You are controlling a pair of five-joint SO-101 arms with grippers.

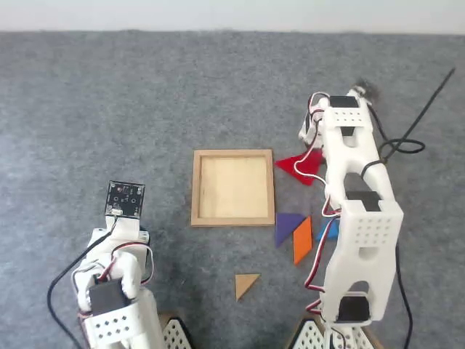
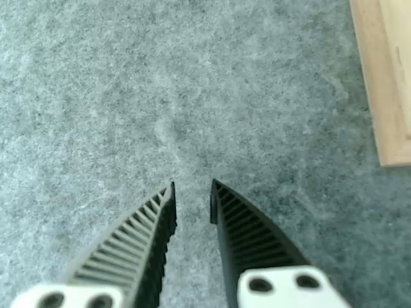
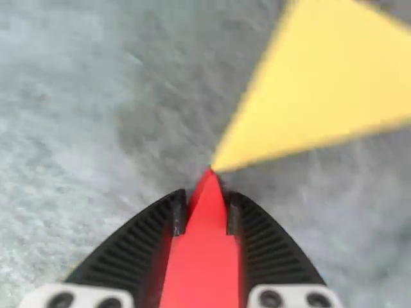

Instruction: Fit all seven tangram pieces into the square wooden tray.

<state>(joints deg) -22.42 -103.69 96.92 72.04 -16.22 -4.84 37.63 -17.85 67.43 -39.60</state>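
Nearest of all, to the left of the square wooden tray (image 1: 196, 187) and closer to the robot than it, the left arm (image 1: 116, 291) sits folded over the grey felt (image 1: 109, 109). The left gripper (image 2: 192, 192) hangs over bare felt with its two ribbed fingers a narrow gap apart and nothing between them. A corner of the tray's rim shows near it in the left wrist view.

Just on the near side of the tray, below its right corner, a small tan triangle (image 1: 245, 283) lies flat by itself. A little farther out, near the tray's near right corner, three pieces are grouped. A purple piece (image 1: 287, 227) lies just beside the rim. An orange piece (image 1: 303, 240) is to its right and touching or almost touching it. A blue piece (image 1: 328, 230) is farther right, partly hidden under the right arm (image 1: 360, 225).

The tray itself lies square on the felt, with only its pale wooden floor showing inside.

Beyond that, just beside the tray's far right corner, is the red triangle (image 1: 301, 166). The right gripper (image 3: 205, 199) is pressed on it from both sides, and the piece runs between the fingers with its tip sticking out past them. That tip points at a corner of a yellow triangle (image 3: 321, 96) lying on the felt. The two are very close, and I cannot tell whether they touch.
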